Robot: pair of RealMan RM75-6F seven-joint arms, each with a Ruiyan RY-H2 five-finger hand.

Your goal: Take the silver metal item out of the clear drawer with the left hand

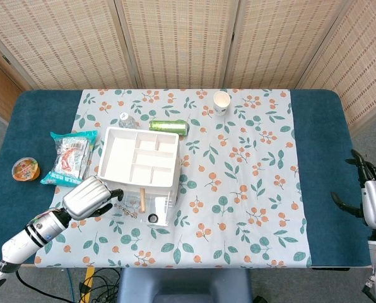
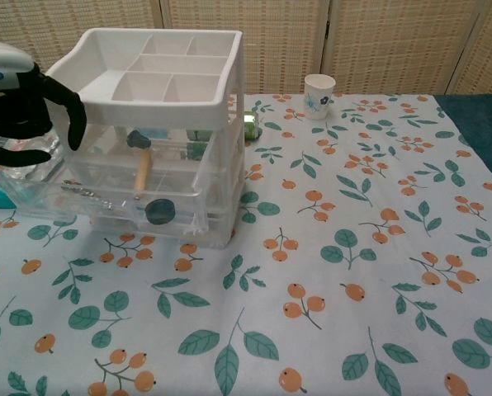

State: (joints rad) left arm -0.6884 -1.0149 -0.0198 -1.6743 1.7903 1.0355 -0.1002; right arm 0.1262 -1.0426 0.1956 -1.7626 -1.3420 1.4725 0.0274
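Note:
A white organiser (image 1: 139, 158) (image 2: 151, 74) has its clear drawer (image 1: 132, 211) (image 2: 44, 191) pulled out toward the table's front. In the drawer lies the silver metal item (image 1: 126, 210) (image 2: 85, 192), a thin chain-like piece. Beside it are a wooden-handled hammer (image 1: 142, 199) (image 2: 141, 171) and a dark round piece (image 1: 152, 218) (image 2: 158, 211). My left hand (image 1: 90, 197) (image 2: 27, 103) hovers over the drawer's left end, fingers spread and curved downward, holding nothing. My right hand (image 1: 371, 201) stays off the table's right edge, fingers apart and empty.
Left of the organiser lie a snack bag (image 1: 71, 158) and an orange-lidded cup (image 1: 25, 169). Behind it are a green can (image 1: 168, 126) and a small bottle (image 1: 126, 120). A paper cup (image 1: 221, 101) (image 2: 319, 85) stands at the back. Floral cloth (image 1: 251, 189) covers the table.

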